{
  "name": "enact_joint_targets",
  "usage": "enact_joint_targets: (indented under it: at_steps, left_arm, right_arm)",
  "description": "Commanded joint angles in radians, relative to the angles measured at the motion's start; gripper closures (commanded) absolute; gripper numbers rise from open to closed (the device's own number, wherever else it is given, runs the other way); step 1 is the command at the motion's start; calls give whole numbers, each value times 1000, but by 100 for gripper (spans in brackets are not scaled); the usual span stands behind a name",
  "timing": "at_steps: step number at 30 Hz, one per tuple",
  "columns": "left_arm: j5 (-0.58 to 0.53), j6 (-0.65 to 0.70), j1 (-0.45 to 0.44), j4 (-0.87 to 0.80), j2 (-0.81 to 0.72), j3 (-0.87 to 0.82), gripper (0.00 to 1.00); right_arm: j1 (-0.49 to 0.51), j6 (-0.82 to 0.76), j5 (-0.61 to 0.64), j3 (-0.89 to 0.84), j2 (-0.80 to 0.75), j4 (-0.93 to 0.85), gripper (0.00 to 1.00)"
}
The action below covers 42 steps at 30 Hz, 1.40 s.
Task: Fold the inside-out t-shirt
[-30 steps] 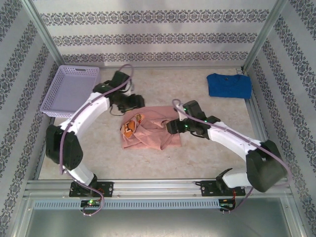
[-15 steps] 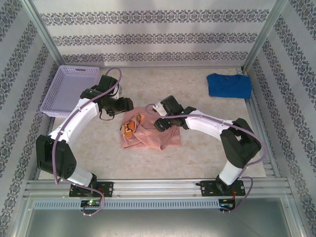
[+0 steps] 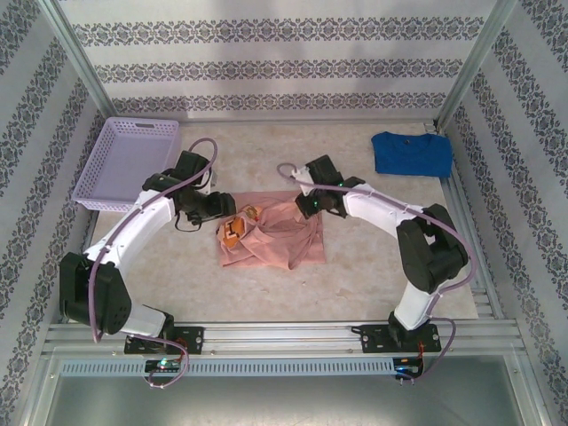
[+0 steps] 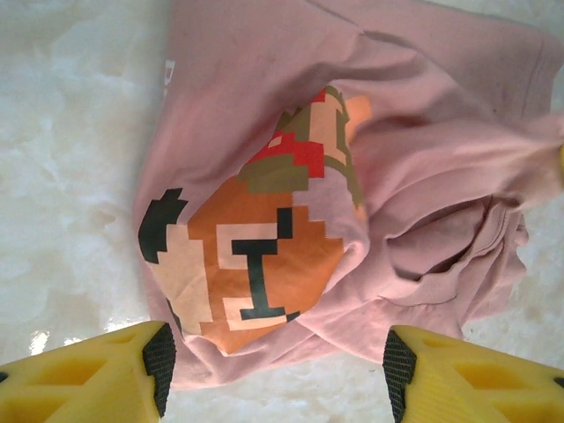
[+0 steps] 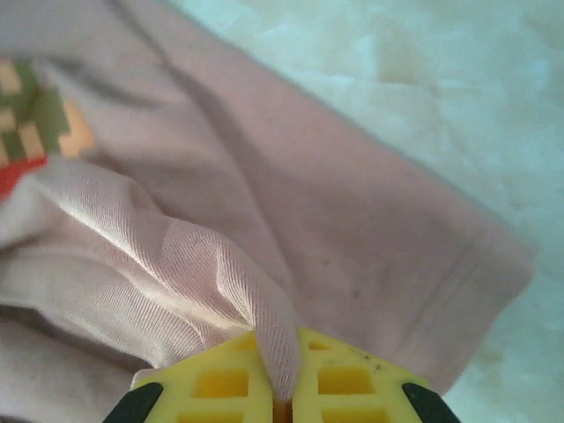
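Observation:
The inside-out t-shirt (image 3: pixel 271 235) lies crumpled on the table, salmon pink with an orange pixel print (image 4: pixel 264 256) showing at its left end. My left gripper (image 4: pixel 273 374) hovers open well above the shirt's left edge, its yellow fingers (image 4: pixel 123 370) standing either side of the print with nothing between them. My right gripper (image 5: pixel 284 401) is shut on a raised pink fold (image 5: pixel 264 326) of the t-shirt at its upper right side (image 3: pixel 311 209).
A lilac basket (image 3: pixel 129 161) stands at the back left. A bright blue t-shirt (image 3: pixel 411 153) lies at the back right. Patterned walls and metal posts ring the table, and a rail runs along its near edge.
My right arm swung from the shirt's right edge to its upper right part and closed on a fold. My left gripper came nearer along the shirt's left side, still open.

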Motion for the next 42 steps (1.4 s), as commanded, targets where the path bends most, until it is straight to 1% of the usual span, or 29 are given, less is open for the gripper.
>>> enact_joint_targets:
  at_steps: [1, 3, 8, 10, 12, 15, 18, 21, 24, 27, 29, 31, 34, 37, 39, 42]
  left_arm:
    - [11, 26, 10, -28, -42, -25, 35]
    - [34, 36, 9, -25, -51, -45, 35]
    - [118, 52, -11, -1, -55, -97, 35]
    - [134, 57, -31, 9, -54, -106, 34]
    - [142, 63, -55, 18, -51, -109, 34]
    - [143, 69, -88, 25, -43, -107, 34]
    - [140, 75, -109, 33, -43, -109, 34]
    - [135, 83, -128, 44, -50, -110, 33]
    - [139, 84, -154, 84, -61, -122, 33]
    - [156, 72, -209, 155, -53, -142, 32]
    - [158, 47, -257, 202, -38, -151, 31]
    - [137, 21, -311, 241, -10, -147, 30]
    - [65, -10, -386, 258, 44, -122, 30]
    - [-14, -30, -433, 256, 102, -98, 31]
    - [-53, -26, -454, 246, 140, -72, 33]
    - [-47, 2, -490, 253, 181, -27, 38]
  right_arm:
    - [-57, 57, -106, 79, 67, -43, 88]
    - [-88, 69, -130, 121, 110, -73, 87]
    - [-150, 100, -143, 228, 215, -154, 82]
    - [-174, 109, -148, 270, 253, -189, 76]
    - [-197, 124, -123, 307, 285, -227, 69]
    - [-242, 160, -114, 339, 298, -259, 57]
    - [-276, 187, -115, 339, 261, -263, 54]
    - [-284, 207, -128, 282, 177, -255, 53]
    - [-271, 263, -194, 135, 63, -176, 51]
    - [-240, 337, -264, 7, -21, -83, 49]
    - [-207, 369, -268, -30, -46, -38, 47]
    - [-175, 392, -244, -33, -40, -21, 45]
    - [-154, 414, -223, -20, -1, 0, 45]
    - [-143, 417, -206, 7, 55, 6, 48]
    - [-140, 410, -197, 31, 89, -5, 53]
    - [-141, 403, -182, 44, 114, -5, 65]
